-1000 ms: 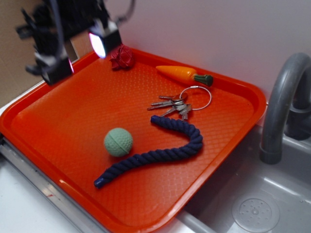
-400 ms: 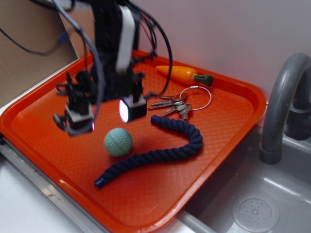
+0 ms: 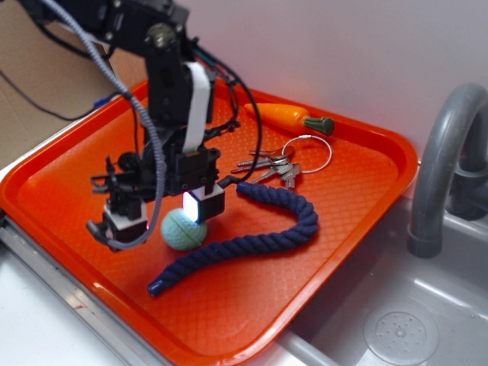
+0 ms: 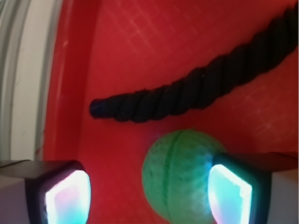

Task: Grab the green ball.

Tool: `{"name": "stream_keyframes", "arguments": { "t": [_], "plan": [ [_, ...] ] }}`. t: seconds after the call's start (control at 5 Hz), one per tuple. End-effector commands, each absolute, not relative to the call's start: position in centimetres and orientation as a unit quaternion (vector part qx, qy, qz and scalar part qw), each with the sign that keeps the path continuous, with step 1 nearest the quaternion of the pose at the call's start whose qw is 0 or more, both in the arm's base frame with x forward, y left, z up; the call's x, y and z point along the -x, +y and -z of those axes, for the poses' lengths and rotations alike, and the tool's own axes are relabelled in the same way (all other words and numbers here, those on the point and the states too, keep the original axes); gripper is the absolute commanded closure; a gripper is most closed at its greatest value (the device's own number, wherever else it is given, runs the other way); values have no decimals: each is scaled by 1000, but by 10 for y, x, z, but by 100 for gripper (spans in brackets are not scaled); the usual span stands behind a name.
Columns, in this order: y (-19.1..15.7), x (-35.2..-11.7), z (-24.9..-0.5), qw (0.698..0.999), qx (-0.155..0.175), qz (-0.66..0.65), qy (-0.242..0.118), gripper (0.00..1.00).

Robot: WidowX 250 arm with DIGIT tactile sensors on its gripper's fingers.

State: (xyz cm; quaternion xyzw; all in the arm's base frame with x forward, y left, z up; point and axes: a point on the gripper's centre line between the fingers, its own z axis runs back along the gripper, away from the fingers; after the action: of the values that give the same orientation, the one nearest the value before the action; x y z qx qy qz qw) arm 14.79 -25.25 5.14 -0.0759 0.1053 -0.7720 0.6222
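The green ball (image 3: 184,229) is a small mint-green grooved ball on the orange tray (image 3: 358,229), just left of the dark blue rope. My gripper (image 3: 166,214) is low over it and open, with its lit pads on either side. In the wrist view the ball (image 4: 180,172) sits between the jaws, close against the right pad (image 4: 229,193). The left pad (image 4: 67,198) stands well apart from it, with bare tray in the gap.
A dark blue rope (image 3: 252,240) curves right of the ball, also seen in the wrist view (image 4: 187,91). A key ring (image 3: 278,164) and a toy carrot (image 3: 288,117) lie behind. A grey faucet (image 3: 442,168) and sink (image 3: 404,328) are at the right.
The gripper has come from the tray's far left corner forward and down, and now straddles the ball. The ball has moved slightly.
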Motion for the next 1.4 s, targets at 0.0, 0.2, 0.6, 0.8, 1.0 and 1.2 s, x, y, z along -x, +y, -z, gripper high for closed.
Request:
{"name": "stream_keyframes", "arguments": {
  "t": [0.0, 0.2, 0.6, 0.8, 1.0, 1.2],
  "plan": [
    [-242, -124, -56, 641, 69, 757, 105, 0],
    [-251, -125, -47, 645, 56, 754, 109, 100],
    [-271, -122, -35, 638, 16, 755, 151, 100],
    [-272, -130, -75, 710, -25, 687, 152, 100],
    [-248, -140, -123, 795, -29, 593, 123, 100],
    [-227, -143, -158, 866, -49, 485, 116, 100]
  ]
}}
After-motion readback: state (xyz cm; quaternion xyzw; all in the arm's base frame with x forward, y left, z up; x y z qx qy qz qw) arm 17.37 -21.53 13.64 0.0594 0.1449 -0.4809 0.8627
